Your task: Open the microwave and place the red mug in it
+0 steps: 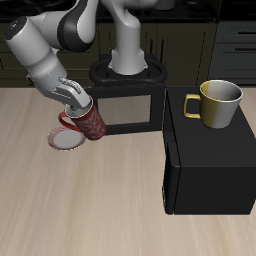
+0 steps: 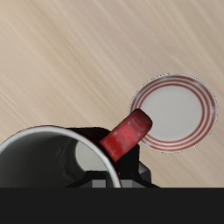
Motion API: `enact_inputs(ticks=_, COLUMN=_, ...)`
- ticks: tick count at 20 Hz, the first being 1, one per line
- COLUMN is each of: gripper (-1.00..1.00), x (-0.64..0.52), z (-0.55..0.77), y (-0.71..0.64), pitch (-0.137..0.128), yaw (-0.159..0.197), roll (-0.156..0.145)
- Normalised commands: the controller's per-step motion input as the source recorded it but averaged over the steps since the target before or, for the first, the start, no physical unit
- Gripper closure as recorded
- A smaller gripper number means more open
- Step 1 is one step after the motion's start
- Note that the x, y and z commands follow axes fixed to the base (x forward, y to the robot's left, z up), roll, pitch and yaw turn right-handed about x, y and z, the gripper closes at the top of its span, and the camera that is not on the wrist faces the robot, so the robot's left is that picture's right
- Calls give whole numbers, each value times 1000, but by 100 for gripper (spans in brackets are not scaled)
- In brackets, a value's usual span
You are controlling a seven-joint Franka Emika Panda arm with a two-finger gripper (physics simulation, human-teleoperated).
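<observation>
The hand (image 1: 80,100) grips the red mug (image 1: 88,121) by its rim, tilted just above a striped plate (image 1: 67,140) on the desk (image 1: 60,210). The microwave (image 1: 205,165) door (image 1: 126,105) stands open, so only carrying the mug inside seems left.

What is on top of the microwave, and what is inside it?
A yellow mug stands on top of the microwave. The microwave's door is swung open, but from this angle the inside is hidden, so nothing can be told about it.
</observation>
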Motion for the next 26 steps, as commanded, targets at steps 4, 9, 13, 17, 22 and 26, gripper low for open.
enact_inputs(ticks=4, gripper=100, x=-157, z=-55, y=112, pitch=17, yaw=-19, roll=15)
enact_inputs(ticks=9, gripper=100, x=-89, z=50, y=178, pitch=-8, yaw=7, roll=43)
enact_inputs(ticks=13, gripper=100, x=-97, z=76, y=156, pitch=-10, yaw=-8, roll=54)
enact_inputs(ticks=17, gripper=100, x=-76, z=-17, y=182, pitch=19, yaw=-14, roll=42)
enact_inputs(ticks=22, gripper=100, x=-195, z=75, y=307, pitch=-23, yaw=16, roll=61)
enact_inputs(ticks=26, gripper=100, x=-118, z=40, y=196, pitch=-16, yaw=16, roll=36)
